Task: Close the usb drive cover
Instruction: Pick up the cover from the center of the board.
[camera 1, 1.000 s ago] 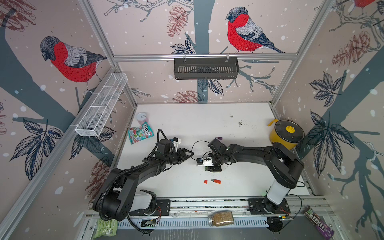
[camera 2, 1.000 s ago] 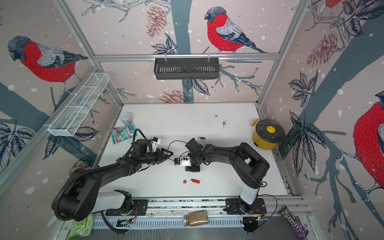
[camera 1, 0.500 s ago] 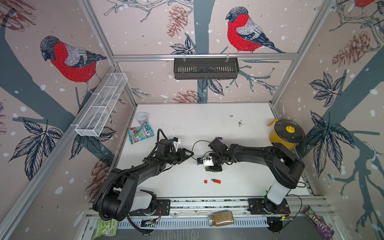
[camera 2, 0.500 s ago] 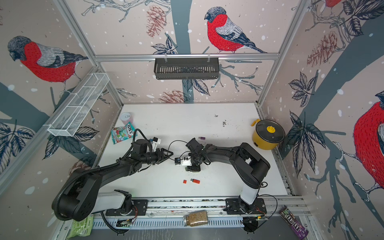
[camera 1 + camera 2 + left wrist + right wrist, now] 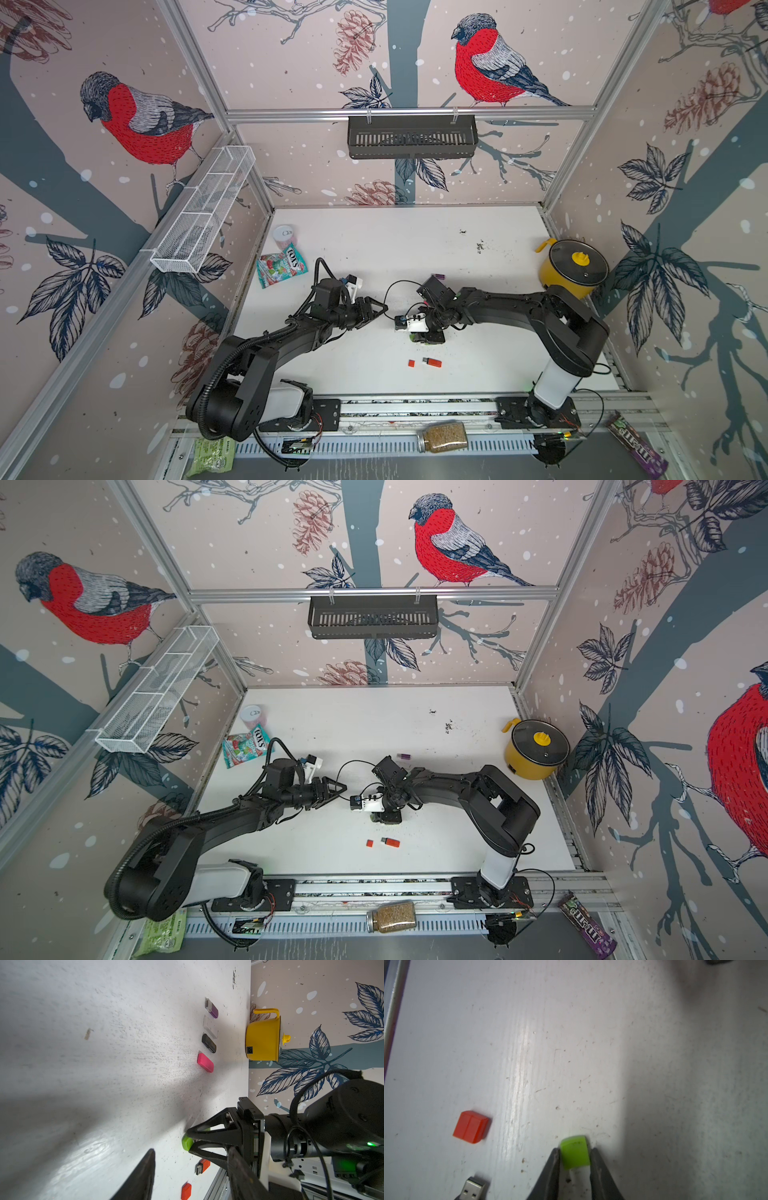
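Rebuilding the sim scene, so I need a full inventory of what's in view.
green USB drive: 1, green, on table, cap gripped
orange USB drive: 1, orange, front of table, plug bare
orange cap: 1, orange, beside it, apart
pot: 1, yellow, black lid, table's right edge
other USB drives: 4, purple/white/black/pink, row near pot
candy bag: 1, teal-red, table's left edge
can: 1, pink, behind the bag
jar: 1, clear, front rail
M&M's pack: 1, purple, front right
packet: 1, green, front left
wire basket: 1, white, left wall
slotted basket: 1, black, back wall
left gripper: 1, black, open, empty
right gripper: 1, black, shut on green cap
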`<state>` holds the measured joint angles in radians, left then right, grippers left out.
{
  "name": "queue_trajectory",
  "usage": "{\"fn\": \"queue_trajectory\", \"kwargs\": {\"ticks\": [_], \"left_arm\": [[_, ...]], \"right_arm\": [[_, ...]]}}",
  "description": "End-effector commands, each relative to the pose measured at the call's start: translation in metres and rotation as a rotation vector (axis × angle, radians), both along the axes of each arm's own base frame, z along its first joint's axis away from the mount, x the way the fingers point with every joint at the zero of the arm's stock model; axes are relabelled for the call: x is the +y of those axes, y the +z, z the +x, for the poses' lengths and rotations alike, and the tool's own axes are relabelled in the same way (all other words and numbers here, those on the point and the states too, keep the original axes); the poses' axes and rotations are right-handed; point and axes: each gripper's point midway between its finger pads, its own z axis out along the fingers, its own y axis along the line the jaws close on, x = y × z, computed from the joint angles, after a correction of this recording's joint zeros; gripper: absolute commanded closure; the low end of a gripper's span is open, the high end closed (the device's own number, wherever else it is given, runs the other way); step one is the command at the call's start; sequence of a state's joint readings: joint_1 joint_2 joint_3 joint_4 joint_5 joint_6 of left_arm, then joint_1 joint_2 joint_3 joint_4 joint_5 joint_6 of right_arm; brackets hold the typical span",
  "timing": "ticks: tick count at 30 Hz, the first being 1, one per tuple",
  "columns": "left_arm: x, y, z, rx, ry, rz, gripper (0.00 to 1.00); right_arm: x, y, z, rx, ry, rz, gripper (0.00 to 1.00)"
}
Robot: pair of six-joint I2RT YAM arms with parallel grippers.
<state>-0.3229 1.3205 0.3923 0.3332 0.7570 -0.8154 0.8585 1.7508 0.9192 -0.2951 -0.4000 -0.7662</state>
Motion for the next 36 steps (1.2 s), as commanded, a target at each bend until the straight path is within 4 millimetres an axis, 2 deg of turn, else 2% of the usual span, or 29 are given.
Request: {"fn": "queue_trajectory", "kwargs": {"ticks": [1,11,19,22,30,36], "left_arm": [[-0.002,0.007,0.004,-0.033,-0.004,-0.020,0.44],[-0.003,0.006,0.003,-0.025,-0.013,-0.029,0.44],[-0.010,0.004,-0.005,-0.002,-0.061,-0.082,0.47],[-0.016,0.005,-0.008,0.005,-0.089,-0.108,0.48],[-0.032,0.010,-0.015,0.004,-0.164,-0.144,0.53],[-0.040,0.009,-0.018,0.020,-0.201,-0.150,0.57]], "right_arm": [[-0.027,-0.020,-0.008,0.013,-0.004,-0.141,0.76],[-0.019,-0.013,-0.007,0.023,-0.028,-0.087,0.80],[0.005,0.036,0.013,-0.006,-0.096,0.134,0.81],[0.011,0.049,0.017,-0.018,-0.106,0.188,0.80],[0.023,0.066,0.019,-0.023,-0.120,0.276,0.80],[0.030,0.069,0.021,-0.029,-0.121,0.301,0.80]]}}
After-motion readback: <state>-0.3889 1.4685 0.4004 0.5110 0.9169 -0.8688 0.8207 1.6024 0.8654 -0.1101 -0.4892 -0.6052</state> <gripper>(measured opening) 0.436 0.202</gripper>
